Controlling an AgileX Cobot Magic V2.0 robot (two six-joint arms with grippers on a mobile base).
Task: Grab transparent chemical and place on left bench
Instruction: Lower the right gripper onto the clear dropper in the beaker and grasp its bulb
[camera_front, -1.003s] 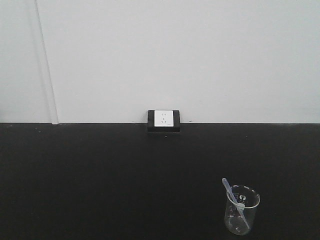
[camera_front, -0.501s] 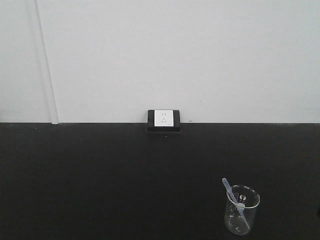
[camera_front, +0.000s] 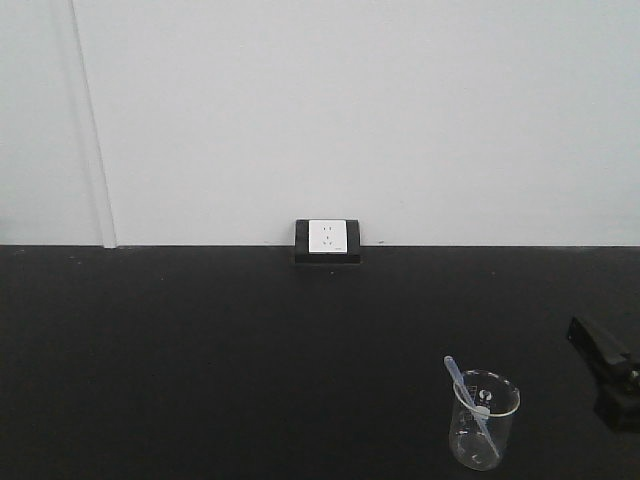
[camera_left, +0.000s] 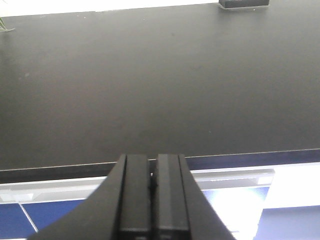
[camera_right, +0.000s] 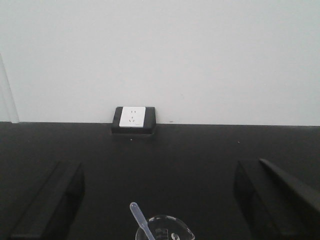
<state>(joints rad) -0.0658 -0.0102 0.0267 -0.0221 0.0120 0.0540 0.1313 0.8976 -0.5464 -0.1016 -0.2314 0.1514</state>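
A matte black worktop (camera_front: 200, 350) runs under a white wall (camera_front: 350, 100) with a wall socket (camera_front: 328, 238); we can't see the left bench from here. The transparent chemical (camera_front: 484, 420) stands upright near the front right, its dropper (camera_front: 462, 385) leaning inside. The right arm (camera_front: 608, 375) has just come in at the right edge, beside it but apart, with its jaws spread wide and empty. We judge the reach begun and the grasp not yet made. The left arm (camera_left: 154, 175) hangs over the worktop's near edge, jaws pressed together on nothing
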